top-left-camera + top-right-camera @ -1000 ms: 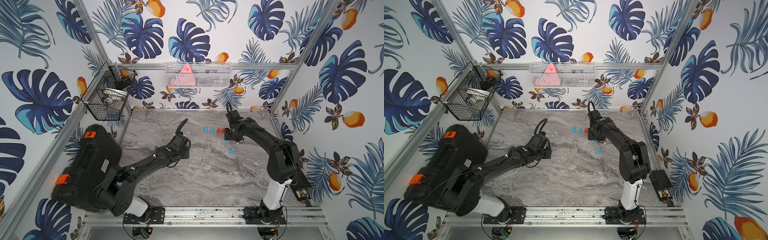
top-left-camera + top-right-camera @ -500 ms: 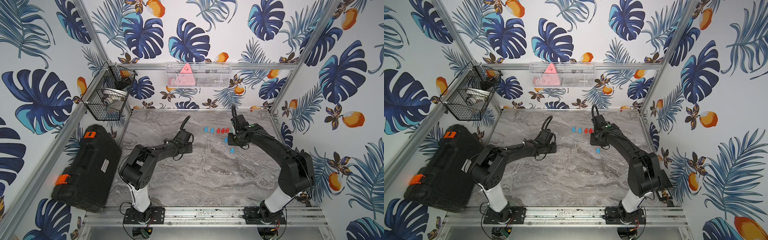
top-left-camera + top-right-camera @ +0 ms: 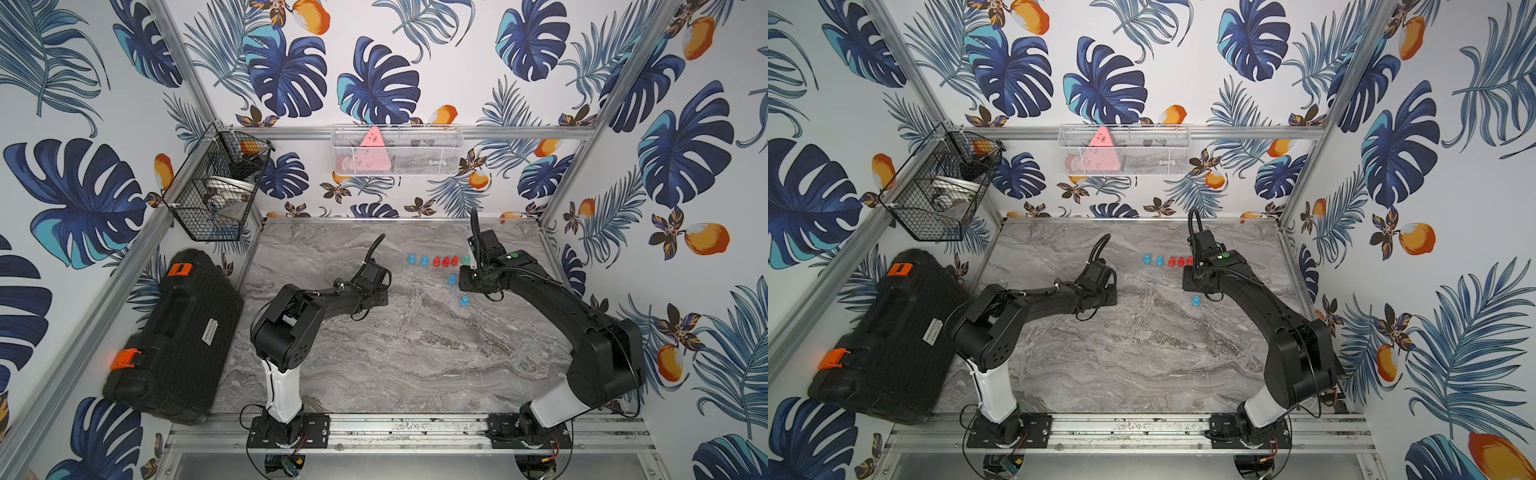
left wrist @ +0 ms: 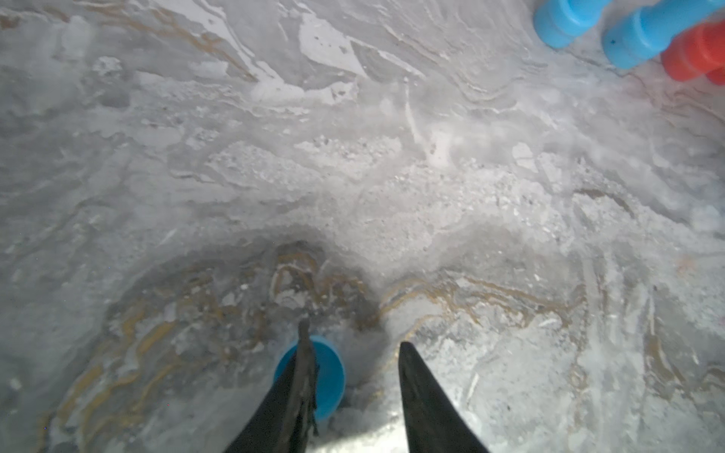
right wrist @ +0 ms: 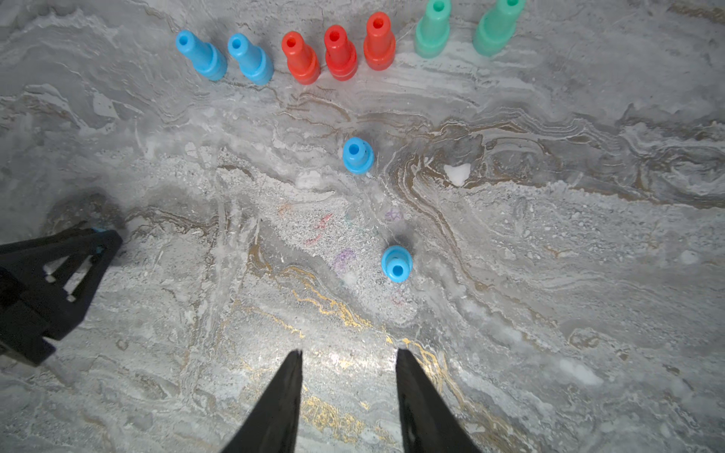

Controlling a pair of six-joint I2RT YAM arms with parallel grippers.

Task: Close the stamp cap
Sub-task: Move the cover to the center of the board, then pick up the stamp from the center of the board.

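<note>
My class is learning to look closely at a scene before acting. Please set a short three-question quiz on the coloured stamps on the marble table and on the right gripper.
1. Count: how many red stamps stand in the row?
2. True or false: the right gripper is clamped on a green stamp.
3. Pick one: the two blue stamps outside the row are A) touching each other, B) upright and apart from each other, C) lying on their sides.
Key: 1) three; 2) false, its jaws stand apart with nothing between them; 3) B.
</note>
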